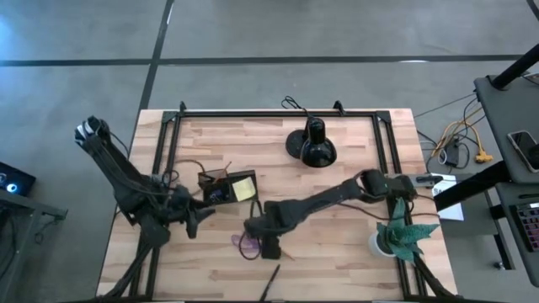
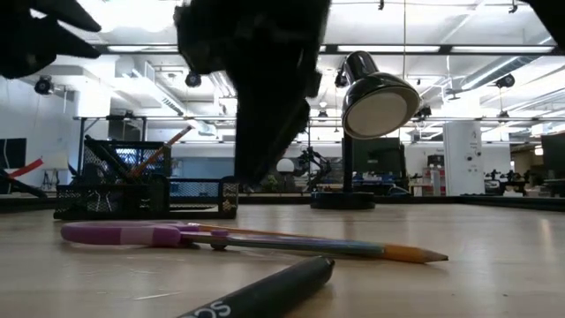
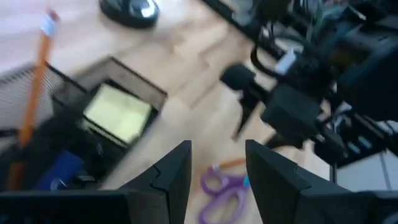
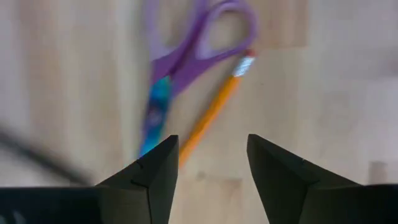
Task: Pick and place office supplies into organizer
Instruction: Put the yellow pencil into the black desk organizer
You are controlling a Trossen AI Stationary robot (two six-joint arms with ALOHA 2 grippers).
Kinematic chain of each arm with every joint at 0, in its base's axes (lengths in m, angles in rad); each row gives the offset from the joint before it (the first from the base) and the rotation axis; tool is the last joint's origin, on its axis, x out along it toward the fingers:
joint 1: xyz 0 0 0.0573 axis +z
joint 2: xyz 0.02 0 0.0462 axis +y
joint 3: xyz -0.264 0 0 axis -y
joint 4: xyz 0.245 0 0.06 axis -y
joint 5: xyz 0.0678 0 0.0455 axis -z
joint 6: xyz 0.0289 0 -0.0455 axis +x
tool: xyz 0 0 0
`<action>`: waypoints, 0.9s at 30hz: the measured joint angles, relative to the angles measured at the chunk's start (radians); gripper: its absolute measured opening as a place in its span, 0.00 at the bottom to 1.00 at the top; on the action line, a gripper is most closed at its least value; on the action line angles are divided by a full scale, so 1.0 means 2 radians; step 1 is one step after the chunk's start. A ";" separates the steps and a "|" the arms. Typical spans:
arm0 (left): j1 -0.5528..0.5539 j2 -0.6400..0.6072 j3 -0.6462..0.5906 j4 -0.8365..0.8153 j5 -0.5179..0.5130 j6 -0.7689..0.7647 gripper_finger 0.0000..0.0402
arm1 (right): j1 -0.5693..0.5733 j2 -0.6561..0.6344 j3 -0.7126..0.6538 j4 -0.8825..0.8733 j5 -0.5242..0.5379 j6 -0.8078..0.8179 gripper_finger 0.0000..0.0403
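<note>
The black mesh organizer (image 1: 221, 187) stands left of the table's middle, with a yellow sticky-note pad (image 1: 244, 188) in its right compartment and an orange pencil (image 3: 32, 99) leaning in it. Purple-handled scissors (image 4: 186, 56) and a second orange pencil (image 4: 211, 112) lie flat on the wood side by side, nearer the front edge. My right gripper (image 4: 211, 162) hangs open above them, pointing down, touching nothing. My left gripper (image 3: 217, 168) is open in the air at the organizer's near left, nothing between its fingers.
A black pen (image 1: 271, 282) lies at the table's front edge, close before the low camera (image 2: 265, 296). A black dome lamp (image 1: 313, 145) stands at the back middle. A green plant in a white pot (image 1: 400, 237) sits at the right edge. Bare wood lies at the front right.
</note>
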 joint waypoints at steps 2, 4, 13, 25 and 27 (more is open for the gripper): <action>-0.002 0.020 0.003 0.010 0.016 0.000 0.33 | 0.008 0.000 -0.020 0.024 0.035 0.046 0.46; -0.007 0.038 0.010 0.018 0.029 0.002 0.33 | 0.013 0.000 -0.039 0.044 0.061 0.098 0.46; -0.020 0.081 0.057 0.014 0.036 0.026 0.33 | 0.023 -0.002 -0.102 0.134 0.088 0.225 0.45; -0.020 0.081 0.074 0.013 0.036 0.041 0.33 | 0.044 0.004 -0.037 0.079 0.143 0.212 0.43; -0.020 0.081 0.074 0.014 0.037 0.041 0.33 | 0.044 0.011 -0.041 0.079 0.141 0.216 0.44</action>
